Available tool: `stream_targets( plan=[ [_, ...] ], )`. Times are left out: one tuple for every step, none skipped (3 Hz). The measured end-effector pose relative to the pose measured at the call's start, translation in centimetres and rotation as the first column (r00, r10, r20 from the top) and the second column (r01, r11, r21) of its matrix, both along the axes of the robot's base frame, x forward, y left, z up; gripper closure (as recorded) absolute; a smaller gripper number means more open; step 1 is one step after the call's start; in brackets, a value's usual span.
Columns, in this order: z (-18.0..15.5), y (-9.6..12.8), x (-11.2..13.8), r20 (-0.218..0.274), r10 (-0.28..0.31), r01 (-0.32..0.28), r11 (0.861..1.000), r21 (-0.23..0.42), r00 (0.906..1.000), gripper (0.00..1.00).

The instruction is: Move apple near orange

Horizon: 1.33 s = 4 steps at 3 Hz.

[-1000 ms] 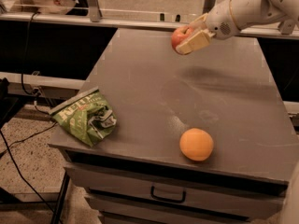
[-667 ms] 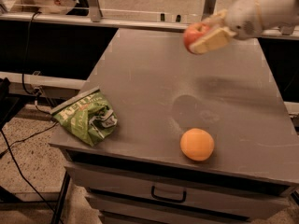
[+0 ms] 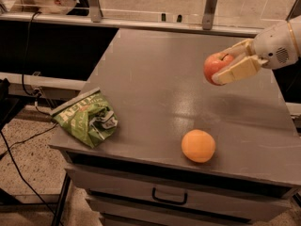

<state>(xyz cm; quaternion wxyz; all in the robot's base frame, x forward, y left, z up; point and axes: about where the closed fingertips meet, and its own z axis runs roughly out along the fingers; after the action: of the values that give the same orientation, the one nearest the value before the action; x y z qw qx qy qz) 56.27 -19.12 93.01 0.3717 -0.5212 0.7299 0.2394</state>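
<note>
The red apple [image 3: 215, 65] is held in the air over the right part of the grey table [image 3: 155, 84]. My gripper [image 3: 225, 62] comes in from the right edge and is shut on the apple, its cream fingers [image 3: 236, 70] clasping it from both sides. The orange [image 3: 198, 145] lies on the table near the front edge, below and slightly left of the apple, well apart from it.
A crumpled green chip bag [image 3: 86, 118] lies at the table's front left corner. A drawer with a dark handle [image 3: 169, 197] sits under the tabletop. Cables hang at the left; a rail runs along the back.
My gripper has carried the apple from the far back of the table toward the right and front, lower and closer to the orange. The orange and the bag have not moved.
</note>
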Motion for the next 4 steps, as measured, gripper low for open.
stream_targets(
  plan=[
    [0.1, -1.2, -2.2, 0.024, -0.006, 0.006, 1.0, 0.006, 0.9997, 1.0],
    [0.2, -2.7, -6.8, 0.054, 0.002, -0.003, 1.0, 0.026, 0.9985, 1.0],
    [-0.4, -3.1, -10.9, 0.041, 0.022, -0.023, 0.999, 0.036, 0.9989, 1.0],
    [-1.9, -2.9, -14.6, 0.039, 0.05, -0.05, 0.999, 0.007, 0.998, 1.0]
  ],
)
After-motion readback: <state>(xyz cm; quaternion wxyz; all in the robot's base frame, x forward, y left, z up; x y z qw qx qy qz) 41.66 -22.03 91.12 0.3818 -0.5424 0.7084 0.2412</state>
